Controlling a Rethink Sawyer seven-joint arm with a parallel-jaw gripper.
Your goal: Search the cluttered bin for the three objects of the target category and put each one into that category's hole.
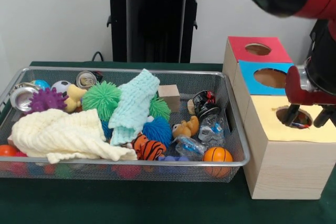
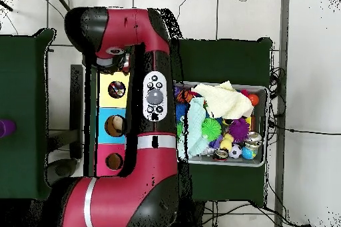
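Wire-mesh silver bin (image 1: 231, 124), front view: holds a cream knitted cloth (image 1: 58, 135) at its left, a pale mint knitted cloth (image 1: 134, 106) draped over the middle, a green spiky ball (image 1: 101, 98), a purple spiky ball (image 1: 46, 99), a blue spiky ball (image 1: 158, 129), a tiger-striped soft toy (image 1: 148, 148), a small orange basketball (image 1: 217, 155), a crushed metal can (image 1: 86, 79), a plain wooden cube (image 1: 169, 97); pale wooden box with three coloured tops (image 1: 286, 166) stands just right of the bin; red top with hole (image 1: 258, 49) farthest, blue top with hole (image 1: 271, 78) in the middle, yellow top with hole (image 1: 294, 116) nearest; black two-fingered gripper (image 1: 307, 116) hangs over the yellow hole, fingers spread apart, nothing between them; colourful items lie inside that hole, kind not discernible.

Overhead view: red and black arm (image 2: 150, 104) crosses beside the box; colourful items show in the yellow hole; bin contents partly visible beyond the arm; gripper hidden beneath the arm.
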